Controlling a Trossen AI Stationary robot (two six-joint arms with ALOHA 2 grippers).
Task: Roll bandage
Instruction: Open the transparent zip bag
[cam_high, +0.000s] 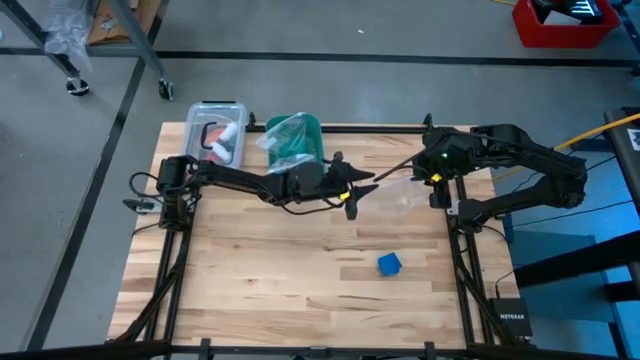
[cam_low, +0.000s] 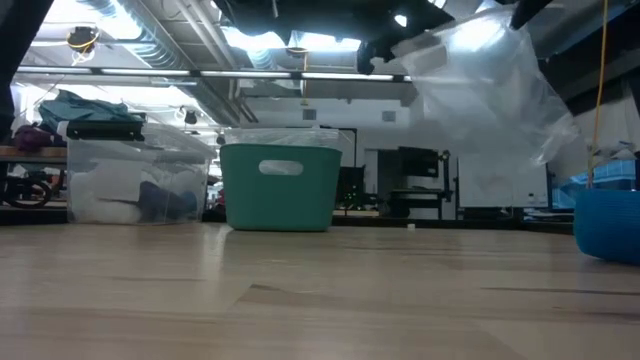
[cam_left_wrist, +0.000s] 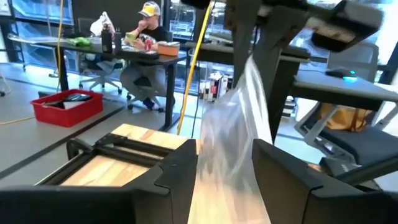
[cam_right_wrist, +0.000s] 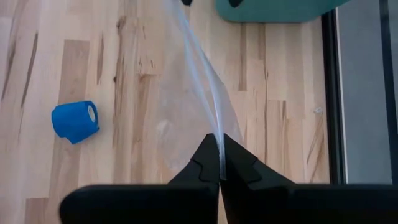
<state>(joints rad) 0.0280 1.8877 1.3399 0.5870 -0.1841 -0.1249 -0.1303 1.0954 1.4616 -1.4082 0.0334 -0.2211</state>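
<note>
The counter (cam_high: 250, 270) took up most of the high view, wood planks with both arms reaching in across its upper half. At top center sat a teal bin (cam_high: 296, 140) with a plastic liner, and a clear lidded box (cam_high: 220, 130) just left of it.

Strung between the two arms, right of center, was a clear plastic bag (cam_high: 400, 195). The right tool (cam_right_wrist: 221, 169) was clamped tight on one edge of it, fingers pinched together with the film running out between them. The left tool (cam_high: 352, 196) had its fingers spread around the bag's other end in its wrist view, but I couldn't tell if it was really gripping or just bracketing it.

Smallest thing: the bandage (cam_high: 389, 264), already a small blue roll, sat alone on the counter at lower center-right, well apart from both tools (nobody touching it).

What I'd worry about: that film looked slippery and thin, so it could've slid out of the pinch or torn if the arms pulled apart. If the bag sagged or got dragged low it could've swept the roll and sent it rolling off the front edge. Also a loose roll could unwind if grabbed by the tail.
</note>
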